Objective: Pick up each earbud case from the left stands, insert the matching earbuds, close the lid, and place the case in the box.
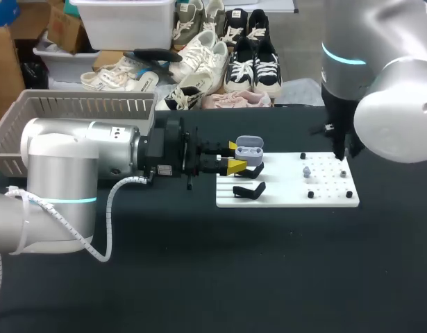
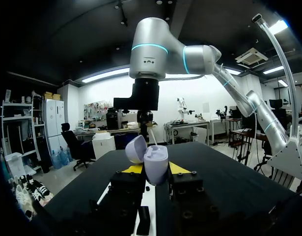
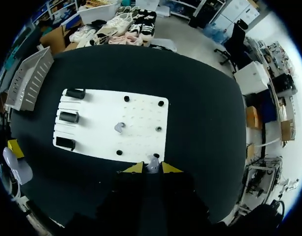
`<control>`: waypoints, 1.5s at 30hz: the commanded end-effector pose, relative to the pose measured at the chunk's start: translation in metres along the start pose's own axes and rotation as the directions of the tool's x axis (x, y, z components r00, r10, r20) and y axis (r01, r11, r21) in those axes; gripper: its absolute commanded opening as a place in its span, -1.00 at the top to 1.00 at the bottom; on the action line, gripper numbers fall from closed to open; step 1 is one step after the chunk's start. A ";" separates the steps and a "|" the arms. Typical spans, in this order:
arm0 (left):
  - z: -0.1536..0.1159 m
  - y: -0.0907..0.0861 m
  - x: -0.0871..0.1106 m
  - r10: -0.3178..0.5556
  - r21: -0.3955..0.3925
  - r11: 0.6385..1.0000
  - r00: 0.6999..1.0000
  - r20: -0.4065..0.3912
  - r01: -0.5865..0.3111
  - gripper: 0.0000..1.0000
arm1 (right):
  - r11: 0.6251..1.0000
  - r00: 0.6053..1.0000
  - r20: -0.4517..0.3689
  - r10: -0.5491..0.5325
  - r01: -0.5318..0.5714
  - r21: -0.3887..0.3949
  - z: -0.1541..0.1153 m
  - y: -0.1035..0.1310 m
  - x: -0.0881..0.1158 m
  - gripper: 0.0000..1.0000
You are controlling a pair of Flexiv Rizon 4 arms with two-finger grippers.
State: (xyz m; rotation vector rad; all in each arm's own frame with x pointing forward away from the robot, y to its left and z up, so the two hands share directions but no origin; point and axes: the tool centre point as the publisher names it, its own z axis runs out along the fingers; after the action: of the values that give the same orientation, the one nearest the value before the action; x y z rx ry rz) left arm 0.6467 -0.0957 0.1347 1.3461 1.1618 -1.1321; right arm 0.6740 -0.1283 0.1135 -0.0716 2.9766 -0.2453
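Over board (image 1: 324,198) edge | left tool (image 1: 234,157) clamps open case (image 1: 249,146) | right tool (image 3: 151,168) around earbud (image 3: 152,162), grip unclear

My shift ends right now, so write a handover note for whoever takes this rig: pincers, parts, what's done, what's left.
Left pincer: shut on the open earbud case, held up off the stands end of the white board.
Right pincer: at one earbud by the board's edge; grip unclear.
Second earbud: mid-board.
Done: case picked up.
Left: insert both earbuds, close lid, put case in the grey basket.
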 end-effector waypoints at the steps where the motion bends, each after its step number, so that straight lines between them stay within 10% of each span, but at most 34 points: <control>1: 0.000 0.000 0.001 0.001 -0.002 1.000 1.000 0.002 -0.001 1.00 | 0.963 0.957 -0.115 0.267 -0.269 -0.003 0.010 0.000 -0.008 1.00; 9: 0.000 0.000 0.001 0.001 -0.002 1.000 1.000 0.002 -0.001 1.00 | 0.894 0.882 -0.194 0.430 -0.446 -0.044 0.015 -0.008 -0.002 1.00; 29: 0.000 0.000 0.001 0.001 -0.002 1.000 1.000 0.002 -0.001 1.00 | 0.886 0.873 -0.205 0.442 -0.461 -0.056 0.013 -0.008 -0.003 1.00; 45: 0.000 0.000 0.001 0.001 -0.002 1.000 1.000 0.002 -0.001 1.00 | 0.866 0.857 -0.138 0.496 -0.499 0.009 -0.094 0.032 0.009 1.00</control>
State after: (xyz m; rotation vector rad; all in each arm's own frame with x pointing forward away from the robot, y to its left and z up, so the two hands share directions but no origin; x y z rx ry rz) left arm 0.6467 -0.0958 0.1347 1.3460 1.1619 -1.1321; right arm 0.6577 -0.0965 0.1805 0.7392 3.0003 -0.0912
